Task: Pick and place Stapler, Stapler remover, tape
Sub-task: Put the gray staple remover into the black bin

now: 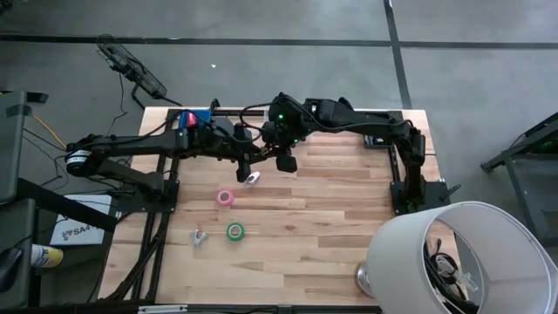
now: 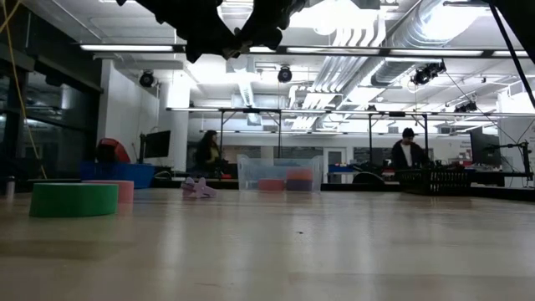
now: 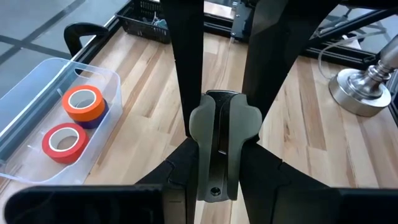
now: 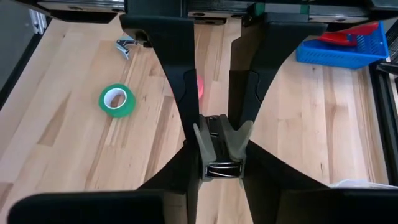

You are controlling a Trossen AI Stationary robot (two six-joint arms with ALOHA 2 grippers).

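Both tools hang above the desk (image 1: 305,227). Left tool (image 3: 219,152) and right tool (image 4: 222,148) each clamp one stapler remover, apparently mid-handover. Green tape (image 4: 117,101) lies beyond.

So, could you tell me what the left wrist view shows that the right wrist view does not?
Only the left wrist view: a clear tub holding a red tape roll and an orange tape roll, plus a metal lamp base.
Only the right wrist view: a green tape roll, a loose staple remover and a blue basket.
Both: the wooden table, and a held staple remover clamped in that arm's own hand, the left hand and the right hand.
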